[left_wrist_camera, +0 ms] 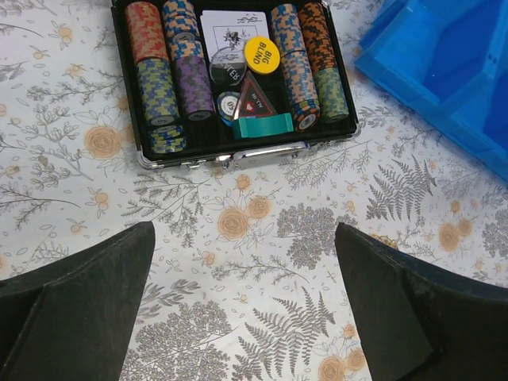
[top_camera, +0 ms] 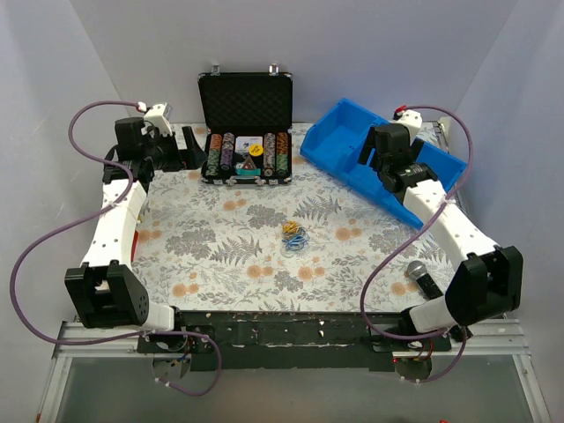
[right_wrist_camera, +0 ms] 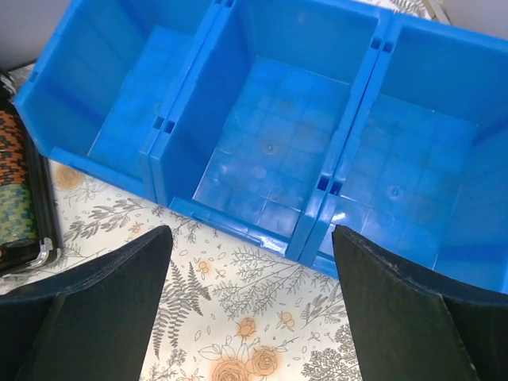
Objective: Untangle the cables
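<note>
Starting out, by my reading; the floral table point(top_camera: 220, 256) carries the blue tray point(top_camera: 339, 141) and chip case point(top_camera: 246, 101) at its far edge; left gripper point(left_wrist_camera: 244, 234) and right gripper point(right_wrist_camera: 250, 232) hover there, jaws wide, holding nothing; the cables point(top_camera: 296, 236) lie clumped mid-table, well apart from both; next, one arm should reach down onto a single loop.

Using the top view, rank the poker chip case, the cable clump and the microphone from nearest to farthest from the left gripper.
1. poker chip case: at the far side of the table, just right of the left gripper.
2. cables: the small clump in the middle of the table.
3. microphone: at the near right, beside the right arm's base.
</note>
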### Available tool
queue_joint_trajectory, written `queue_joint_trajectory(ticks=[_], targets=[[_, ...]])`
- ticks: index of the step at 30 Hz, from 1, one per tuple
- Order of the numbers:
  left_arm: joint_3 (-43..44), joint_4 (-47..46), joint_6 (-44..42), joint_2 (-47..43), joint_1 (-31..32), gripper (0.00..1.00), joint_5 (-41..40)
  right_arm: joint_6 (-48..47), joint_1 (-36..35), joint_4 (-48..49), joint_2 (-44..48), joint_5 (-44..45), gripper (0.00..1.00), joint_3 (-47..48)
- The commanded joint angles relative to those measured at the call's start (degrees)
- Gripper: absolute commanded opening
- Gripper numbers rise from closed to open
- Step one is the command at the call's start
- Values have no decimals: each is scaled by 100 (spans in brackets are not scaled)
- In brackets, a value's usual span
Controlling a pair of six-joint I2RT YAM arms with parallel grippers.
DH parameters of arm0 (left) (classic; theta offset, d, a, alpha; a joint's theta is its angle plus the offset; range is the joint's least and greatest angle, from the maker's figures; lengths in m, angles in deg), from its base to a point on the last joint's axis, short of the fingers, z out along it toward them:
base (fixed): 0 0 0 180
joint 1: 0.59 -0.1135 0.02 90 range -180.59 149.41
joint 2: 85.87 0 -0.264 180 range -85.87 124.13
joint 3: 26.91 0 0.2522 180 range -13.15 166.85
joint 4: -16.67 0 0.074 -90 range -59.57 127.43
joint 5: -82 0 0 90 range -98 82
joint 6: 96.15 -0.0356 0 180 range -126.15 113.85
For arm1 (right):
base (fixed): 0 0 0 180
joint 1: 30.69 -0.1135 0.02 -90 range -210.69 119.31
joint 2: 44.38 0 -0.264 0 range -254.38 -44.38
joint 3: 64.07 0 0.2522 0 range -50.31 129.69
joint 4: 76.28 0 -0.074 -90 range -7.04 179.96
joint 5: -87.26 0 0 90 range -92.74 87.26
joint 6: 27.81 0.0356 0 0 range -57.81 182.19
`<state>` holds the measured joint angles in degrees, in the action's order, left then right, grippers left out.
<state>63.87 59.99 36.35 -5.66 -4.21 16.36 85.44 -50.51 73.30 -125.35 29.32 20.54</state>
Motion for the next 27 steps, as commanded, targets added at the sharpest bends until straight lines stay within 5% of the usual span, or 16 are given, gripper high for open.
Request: queue_joint_trajectory(ticks=[1, 6, 14, 23, 27], targets=[[-142, -135, 119, 39, 1, 98, 497, 277, -40, 102, -366, 82, 91, 333], [-494, -249, -365, 118, 106, 98, 2046, 400, -40, 286, -893, -15, 91, 631], [-652, -451, -445, 276, 274, 98, 1371, 514, -49, 103, -2378, 230, 93, 1852], [-1048, -1066, -550, 478, 1310, 98, 324, 760, -40, -249, -3838, 521, 93, 3039], [-899, -1067, -673, 873, 1740, 98, 184, 743, -40, -250, -4207, 618, 85, 3355]])
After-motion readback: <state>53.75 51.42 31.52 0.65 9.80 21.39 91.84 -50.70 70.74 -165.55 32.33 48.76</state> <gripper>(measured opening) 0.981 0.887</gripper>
